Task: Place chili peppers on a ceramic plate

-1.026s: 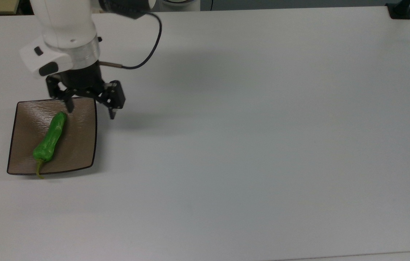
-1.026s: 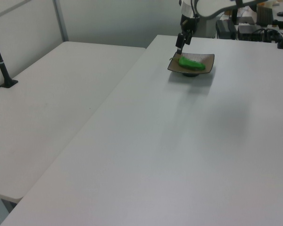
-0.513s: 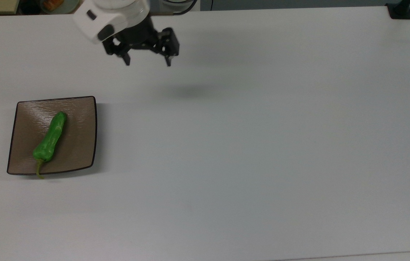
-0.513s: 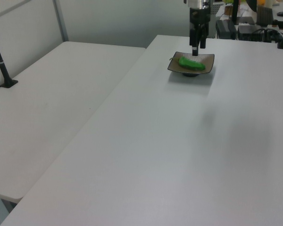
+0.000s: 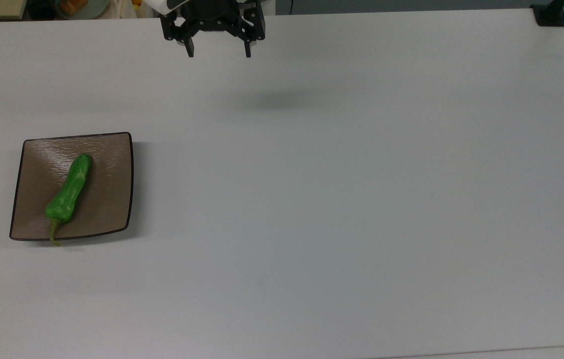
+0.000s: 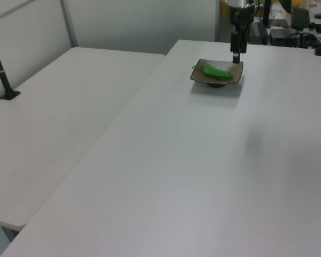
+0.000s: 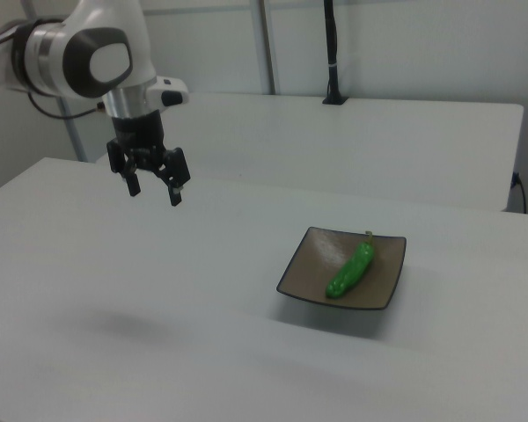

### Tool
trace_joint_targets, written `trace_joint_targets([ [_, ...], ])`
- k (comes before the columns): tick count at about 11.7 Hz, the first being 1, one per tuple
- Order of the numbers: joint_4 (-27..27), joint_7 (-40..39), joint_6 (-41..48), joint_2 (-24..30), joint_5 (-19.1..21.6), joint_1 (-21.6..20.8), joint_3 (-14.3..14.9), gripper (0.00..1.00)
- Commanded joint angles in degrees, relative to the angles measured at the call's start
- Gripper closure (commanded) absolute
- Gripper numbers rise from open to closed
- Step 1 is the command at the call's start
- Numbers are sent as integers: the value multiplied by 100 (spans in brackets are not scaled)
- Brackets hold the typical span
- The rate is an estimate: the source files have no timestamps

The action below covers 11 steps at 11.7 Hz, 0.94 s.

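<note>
The pepper [image 5: 70,190] lies flat on the brown square plate [image 5: 107,199], running corner-ish across it, its thin stem [image 5: 54,235] reaching out over the plate's near edge in the top view. In the right view the same pepper [image 7: 350,269] sits slanted on the plate [image 7: 306,264], stem end pointing toward the far rim. In the left view the plate [image 6: 199,76] stands at the far end of the white bench [image 6: 203,176], with the pepper [image 6: 218,72] a bright green streak across it.

The hand [image 5: 220,51] hangs in the air at the top edge of the top view, well apart from the plate, fingers spread wide with nothing between them. Its soft shadow [image 5: 277,99] falls on the bench [image 5: 341,199] below it. In the right view the hand [image 7: 153,190] hovers above the bench off to the right view's left of the plate, black fingers [image 7: 173,195] pointing down and splayed, under the white arm [image 7: 88,57]. In the left view the hand [image 6: 236,55] hangs just behind the plate.

No brand, label or writing can be read on anything here. A second white bench [image 6: 53,123] stands alongside.
</note>
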<state>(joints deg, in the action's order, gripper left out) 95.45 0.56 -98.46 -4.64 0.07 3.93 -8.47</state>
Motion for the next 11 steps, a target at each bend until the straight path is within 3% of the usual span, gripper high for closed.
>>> trace_joint_targets([
  [1,914,-56,-517,551,-288,-155,38,0],
  [3,914,-91,-517,560,-288,-348,266,0],
  [7,870,-267,-481,560,-280,-349,311,0],
  [9,852,-276,-464,551,-280,-751,774,0],
  [11,843,-276,-464,534,-280,-814,829,0],
])
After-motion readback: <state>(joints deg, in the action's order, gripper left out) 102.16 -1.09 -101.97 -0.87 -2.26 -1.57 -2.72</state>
